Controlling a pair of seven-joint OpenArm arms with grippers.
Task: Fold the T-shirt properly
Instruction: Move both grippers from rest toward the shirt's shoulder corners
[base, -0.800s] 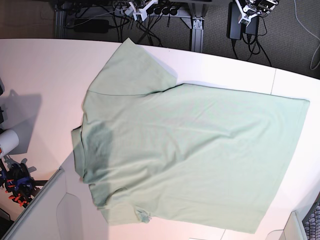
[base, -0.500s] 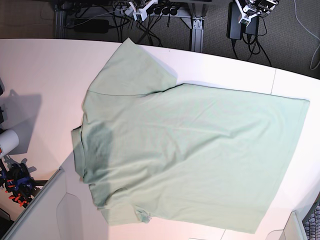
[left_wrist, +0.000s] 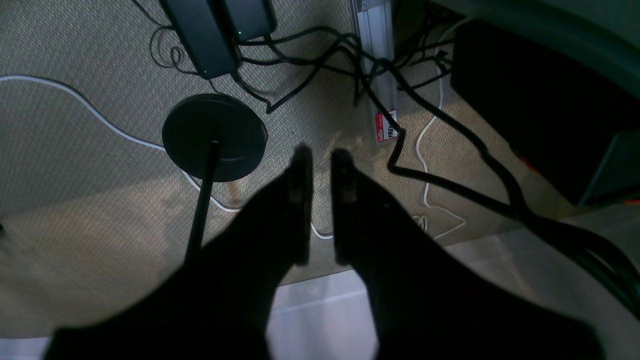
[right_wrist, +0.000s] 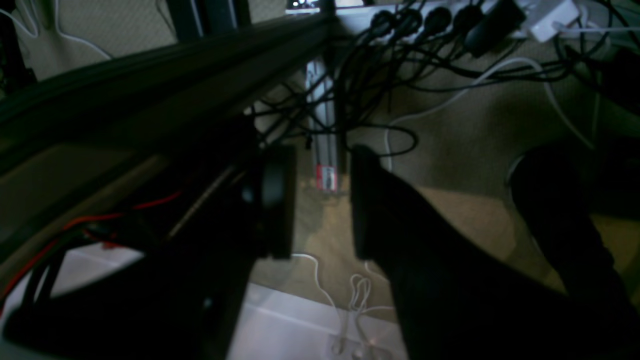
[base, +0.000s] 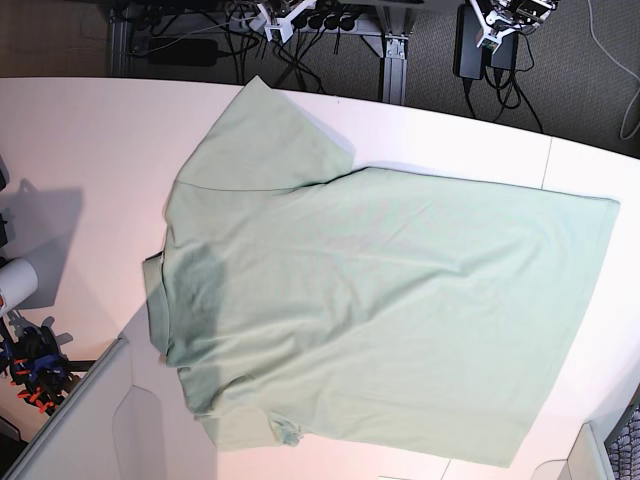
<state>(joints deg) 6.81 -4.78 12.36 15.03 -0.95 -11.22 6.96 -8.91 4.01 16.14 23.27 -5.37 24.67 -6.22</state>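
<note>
The T-shirt (base: 380, 300), pale mint green, lies spread flat on the white table (base: 80, 140) in the base view. Its collar (base: 152, 290) points left, its hem (base: 590, 300) right, and one sleeve (base: 260, 140) reaches toward the far edge. The near sleeve (base: 280, 430) is bunched under the body. Neither wrist view shows the shirt. My left gripper (left_wrist: 321, 152) hangs over the carpet past the table edge, with a narrow empty gap between its dark fingers. My right gripper (right_wrist: 322, 150) is also over the floor, its fingers wider apart and holding nothing.
Cables, power bricks and a black round stand base (left_wrist: 214, 136) cover the carpet beyond the table. An aluminium frame leg (left_wrist: 377, 60) stands there. At the table's left are a white cylinder (base: 15, 285) and orange-black clamps (base: 35, 370). A pale bin (base: 100, 420) sits at bottom left.
</note>
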